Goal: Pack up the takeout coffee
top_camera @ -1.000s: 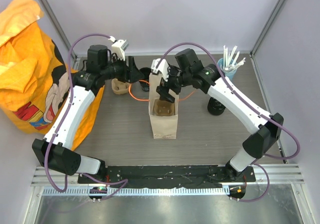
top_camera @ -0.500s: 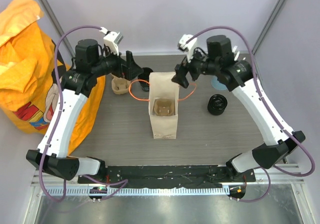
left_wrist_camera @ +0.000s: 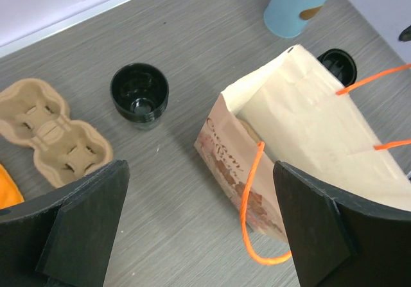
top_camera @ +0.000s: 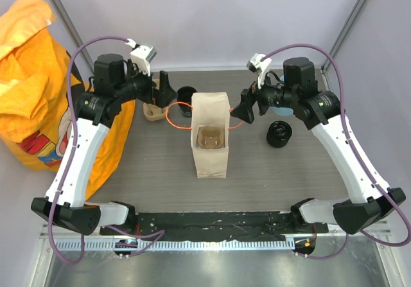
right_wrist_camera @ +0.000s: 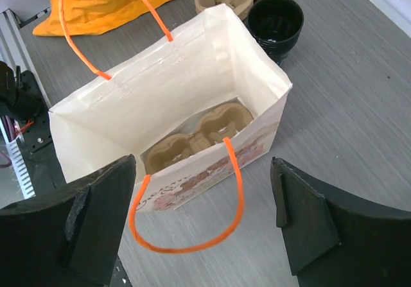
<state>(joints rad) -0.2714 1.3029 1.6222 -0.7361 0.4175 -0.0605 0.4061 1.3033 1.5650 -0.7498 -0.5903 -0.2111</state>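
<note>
The takeout coffee [top_camera: 278, 134], a small black cup with a round ribbed lid, stands on the table [top_camera: 148, 165] to the right of the paper bag [top_camera: 210, 162], near it but not touching and not inside it. The bag is pale, creased paper with a reddish-brown print low on its side and thin orange cord handles [right_wrist_camera: 192, 235]. It stands upright with its rectangular mouth open, and a moulded brown pulp carrier [right_wrist_camera: 199, 133] lies at its bottom. The left gripper [top_camera: 168, 91] hangs behind and to the left of the bag, its flat black jaws spread wide with nothing between them. The right gripper [top_camera: 246, 106] hangs at the bag's right rear corner, also wide open and empty. A second pulp carrier [left_wrist_camera: 51, 136], rough and lobed, lies on the table beside an open glossy black cup [left_wrist_camera: 139, 94]. A smooth light-blue cup [left_wrist_camera: 298, 8] stands farther back. The table is matte grey laminate with a fine wood grain. A crumpled orange fabric sack [top_camera: 32, 94] with a cartoon print slumps at its left edge, and pale plain walls with metal corner posts close in the space.
</note>
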